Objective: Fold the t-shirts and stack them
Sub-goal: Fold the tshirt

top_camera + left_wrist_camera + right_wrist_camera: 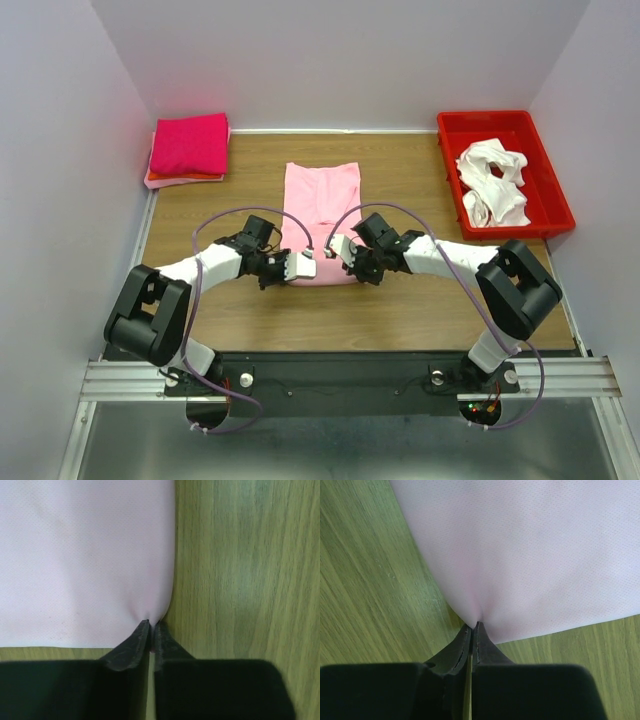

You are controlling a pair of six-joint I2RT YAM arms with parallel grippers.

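We count two claws, both clamped shut on the one pale pink t-shirt (321,200), which lies flat as a long strip at the middle of the table (430,300). The left gripper (151,630) pinches the shirt's near left corner and the right gripper (471,627) its near right corner, the cloth puckering at each pair of tips. One folded stack (190,145) sits at the far left corner, magenta on top with orange and paler edges beneath. One red bin (548,215) at the far right holds crumpled white shirts (492,182); their number we cannot tell. Bare wood lies open on both sides of the pink shirt
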